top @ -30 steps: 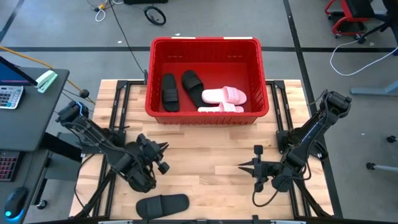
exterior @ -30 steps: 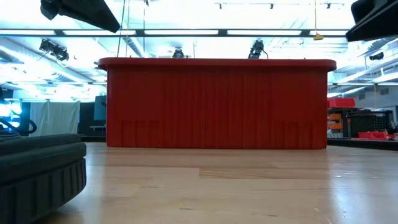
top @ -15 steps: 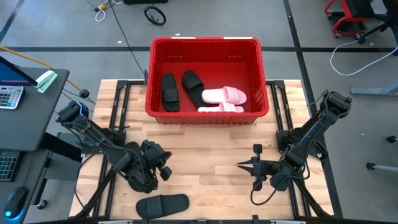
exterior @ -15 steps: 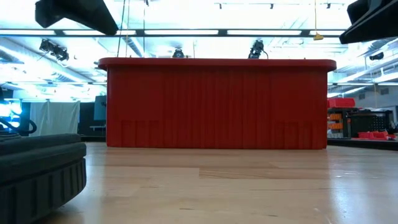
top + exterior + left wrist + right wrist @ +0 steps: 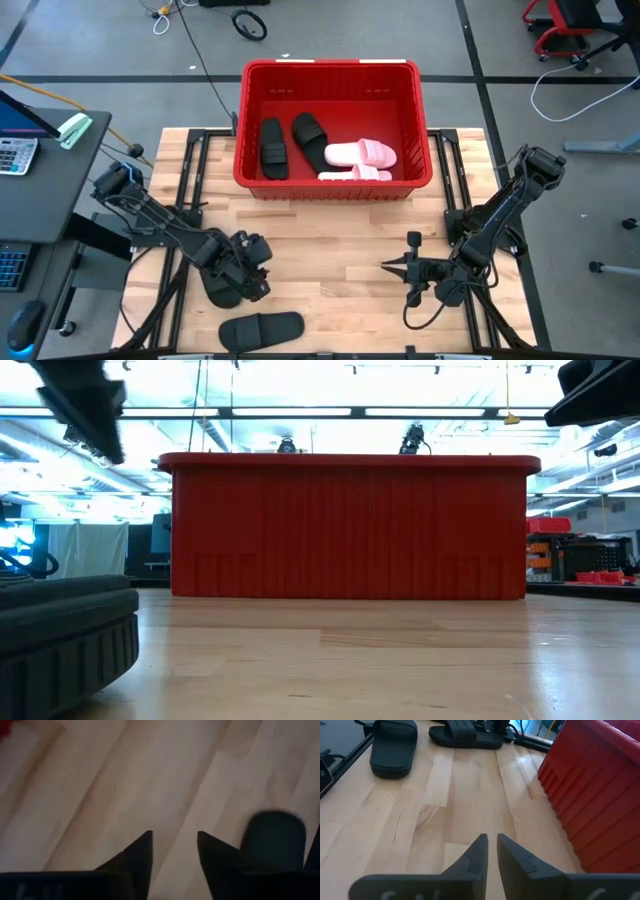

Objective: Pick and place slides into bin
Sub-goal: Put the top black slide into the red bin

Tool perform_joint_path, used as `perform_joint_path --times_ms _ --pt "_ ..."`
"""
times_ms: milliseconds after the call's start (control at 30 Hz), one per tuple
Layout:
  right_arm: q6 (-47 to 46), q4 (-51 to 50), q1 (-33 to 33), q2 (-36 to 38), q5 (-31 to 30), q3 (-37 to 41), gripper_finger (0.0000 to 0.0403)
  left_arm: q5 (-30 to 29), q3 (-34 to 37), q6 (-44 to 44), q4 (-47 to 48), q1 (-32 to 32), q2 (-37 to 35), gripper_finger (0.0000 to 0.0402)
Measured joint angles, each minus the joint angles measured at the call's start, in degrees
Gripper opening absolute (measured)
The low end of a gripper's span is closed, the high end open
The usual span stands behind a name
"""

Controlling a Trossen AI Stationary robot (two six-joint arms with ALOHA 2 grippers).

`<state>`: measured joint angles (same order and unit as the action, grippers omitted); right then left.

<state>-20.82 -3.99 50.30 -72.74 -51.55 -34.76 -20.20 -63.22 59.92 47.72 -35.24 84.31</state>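
Left hand [image 5: 262, 290], fingers parted and empty, hovers beside black slide [image 5: 261, 328] on table [image 5: 340, 260].

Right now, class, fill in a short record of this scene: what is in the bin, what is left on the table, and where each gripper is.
bin: red, at the table's far edge
in the bin: two black slides, two pink slides
on the table: one black slide at the near edge
second slide on the table: under the left arm
left gripper: above bare wood near that slide, fingers apart, holding nothing
right gripper: low over the table's right side, holding nothing
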Motion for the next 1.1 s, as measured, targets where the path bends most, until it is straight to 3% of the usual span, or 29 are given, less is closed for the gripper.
perform_joint_path --times_ms 133,300,667,1100 --pt "0.0 0.0 0.0 0.0 0.0 0.0 0.0048 5.1 0.0 8.3 7.7 -0.3 0.0 0.0194" --pt "0.0 0.0 0.0 0.0 0.0 0.0 0.0048 9.1 0.0 20.1 15.4 -2.6 0.0 0.0198" --pt "0.0 0.0 0.0 0.0 0.0 0.0 0.0048 9.3 0.0 31.4 21.7 -9.0 0.0 0.0186" --pt "-3.6 0.0 0.0 0.0 0.0 0.0 0.0048 9.6 0.1 39.6 27.7 -13.1 0.0 0.0213"
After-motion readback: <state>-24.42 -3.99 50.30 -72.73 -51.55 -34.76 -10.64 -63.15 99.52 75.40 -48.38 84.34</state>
